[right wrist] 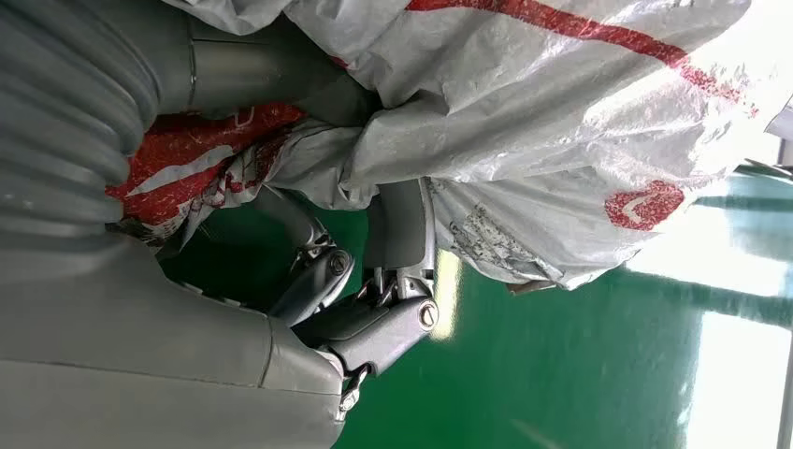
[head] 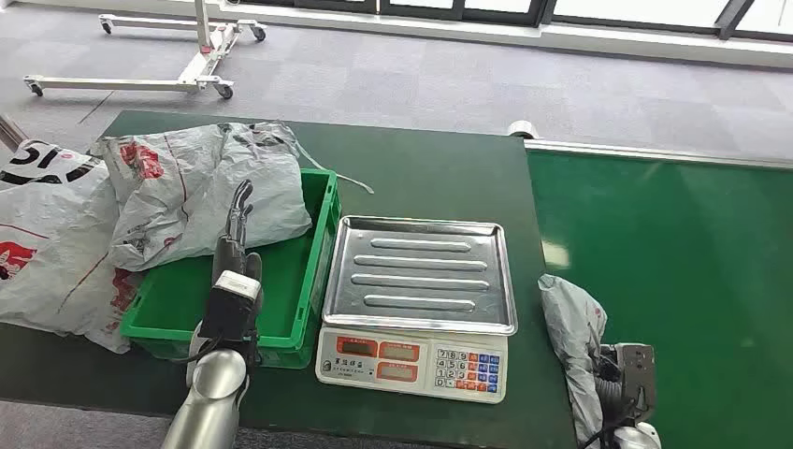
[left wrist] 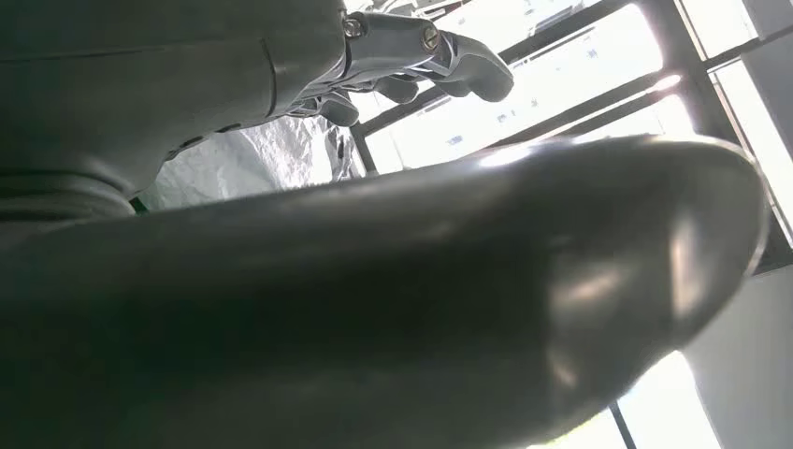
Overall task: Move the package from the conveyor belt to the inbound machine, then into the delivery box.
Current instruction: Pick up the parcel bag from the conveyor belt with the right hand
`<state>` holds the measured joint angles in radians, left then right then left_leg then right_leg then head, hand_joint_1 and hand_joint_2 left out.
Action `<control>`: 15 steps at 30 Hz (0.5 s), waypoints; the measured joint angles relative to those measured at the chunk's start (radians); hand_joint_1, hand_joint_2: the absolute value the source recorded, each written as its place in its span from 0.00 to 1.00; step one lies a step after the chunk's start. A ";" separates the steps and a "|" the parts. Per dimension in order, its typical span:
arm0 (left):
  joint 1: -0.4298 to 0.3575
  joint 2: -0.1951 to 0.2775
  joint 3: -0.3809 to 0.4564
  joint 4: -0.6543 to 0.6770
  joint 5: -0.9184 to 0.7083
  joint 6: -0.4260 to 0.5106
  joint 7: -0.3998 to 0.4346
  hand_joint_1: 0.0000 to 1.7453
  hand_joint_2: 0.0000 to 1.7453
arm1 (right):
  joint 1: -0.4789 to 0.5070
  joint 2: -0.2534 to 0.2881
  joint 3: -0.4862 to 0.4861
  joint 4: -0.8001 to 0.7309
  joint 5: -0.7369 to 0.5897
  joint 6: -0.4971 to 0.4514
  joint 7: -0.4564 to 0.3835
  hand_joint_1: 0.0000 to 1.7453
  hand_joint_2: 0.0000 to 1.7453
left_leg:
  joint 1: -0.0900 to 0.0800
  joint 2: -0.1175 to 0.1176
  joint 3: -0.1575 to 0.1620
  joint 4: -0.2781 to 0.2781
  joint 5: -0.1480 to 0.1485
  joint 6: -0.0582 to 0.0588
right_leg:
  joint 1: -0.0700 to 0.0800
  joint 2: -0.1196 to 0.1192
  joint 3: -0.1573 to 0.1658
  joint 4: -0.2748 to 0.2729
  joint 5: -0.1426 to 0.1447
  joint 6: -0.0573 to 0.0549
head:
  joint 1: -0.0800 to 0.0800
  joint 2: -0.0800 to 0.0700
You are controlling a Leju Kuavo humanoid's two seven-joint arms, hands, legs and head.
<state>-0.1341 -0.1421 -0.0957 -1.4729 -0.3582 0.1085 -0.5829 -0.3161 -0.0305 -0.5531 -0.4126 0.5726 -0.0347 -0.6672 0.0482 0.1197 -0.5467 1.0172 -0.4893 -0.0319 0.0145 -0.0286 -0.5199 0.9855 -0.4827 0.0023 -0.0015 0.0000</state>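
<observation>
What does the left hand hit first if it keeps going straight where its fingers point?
Probably nothing on the table: it would pass over the crumpled grey plastic mail bag lying across the green plastic crate. The left hand points up and away above it, fingertips already about at its edge; depth is unclear.

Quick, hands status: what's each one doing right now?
Left hand: open, holding nothing, over the green crate.
Right hand: gripping the grey package.

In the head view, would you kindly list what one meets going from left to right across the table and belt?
Grey sacks → green crate → scale → package in the right hand → conveyor belt.
</observation>
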 joint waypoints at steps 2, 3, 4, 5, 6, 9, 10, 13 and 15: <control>0.001 0.000 0.000 0.000 0.000 0.000 0.000 0.00 0.00 | 0.001 0.000 0.000 0.000 -0.003 0.001 -0.001 1.00 1.00 | 0.000 0.000 0.000 0.000 0.000 0.000 | 0.000 -0.001 0.000 0.000 -0.001 0.000 | 0.000 0.000; 0.003 0.000 0.000 0.000 0.000 0.000 0.000 0.00 0.00 | 0.001 0.000 0.000 0.000 -0.006 0.002 -0.001 1.00 1.00 | 0.000 -0.001 0.000 0.000 0.000 0.000 | 0.000 -0.001 0.000 0.000 -0.001 -0.001 | 0.000 0.000; 0.005 0.001 0.000 0.000 0.000 0.000 0.000 0.00 0.00 | 0.001 0.000 0.000 -0.001 -0.008 0.003 -0.002 1.00 1.00 | 0.000 -0.002 0.000 0.000 0.000 0.000 | 0.000 -0.002 0.000 0.000 -0.001 -0.001 | 0.000 0.000; 0.007 0.001 0.000 0.001 0.000 0.000 0.000 0.00 0.00 | 0.002 0.000 0.000 -0.001 -0.009 0.004 -0.003 1.00 1.00 | 0.000 -0.003 0.000 -0.001 0.000 0.000 | 0.000 -0.003 0.000 0.000 -0.002 -0.001 | 0.000 0.000; 0.008 0.001 0.000 0.001 0.000 0.000 0.000 0.00 0.00 | 0.002 0.000 0.000 -0.001 -0.010 0.004 -0.004 1.00 1.00 | 0.000 -0.004 0.000 -0.001 0.000 0.000 | 0.000 -0.004 0.000 0.000 -0.002 -0.001 | 0.000 0.000; 0.011 0.001 0.000 0.002 0.000 0.000 0.000 0.00 0.00 | 0.006 0.001 0.001 -0.012 -0.043 0.017 -0.016 1.00 1.00 | 0.000 -0.007 -0.001 -0.001 0.000 -0.001 | 0.000 -0.007 0.000 0.000 -0.003 -0.001 | 0.000 0.000; 0.012 0.001 0.000 0.002 0.000 0.000 0.000 0.00 0.00 | 0.011 0.002 0.003 -0.027 -0.071 0.028 -0.023 1.00 1.00 | -0.001 -0.009 -0.001 -0.001 0.001 -0.001 | 0.000 -0.009 -0.001 0.000 -0.003 -0.001 | 0.000 0.000; 0.016 0.001 0.000 0.001 0.000 0.001 0.003 0.00 0.00 | 0.057 0.010 0.023 -0.139 -0.201 0.054 -0.032 1.00 1.00 | -0.005 -0.018 -0.005 -0.001 0.005 0.000 | -0.003 -0.018 -0.006 0.004 -0.003 -0.001 | 0.001 0.000; 0.027 0.001 0.000 -0.003 0.002 0.004 0.005 0.00 0.00 | 0.105 0.015 0.053 -0.269 -0.283 0.046 -0.030 1.00 1.00 | -0.012 -0.024 -0.012 -0.001 0.009 0.002 | -0.007 -0.023 -0.013 0.008 -0.002 0.000 | 0.000 0.000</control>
<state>-0.1069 -0.1410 -0.0955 -1.4757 -0.3566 0.1126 -0.5780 -0.2113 -0.0156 -0.5001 -0.6813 0.2898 0.0108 -0.6976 0.0363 0.0961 -0.5585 1.0163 -0.4800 -0.0301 0.0078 -0.0517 -0.5329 0.9940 -0.4850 0.0021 -0.0012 0.0000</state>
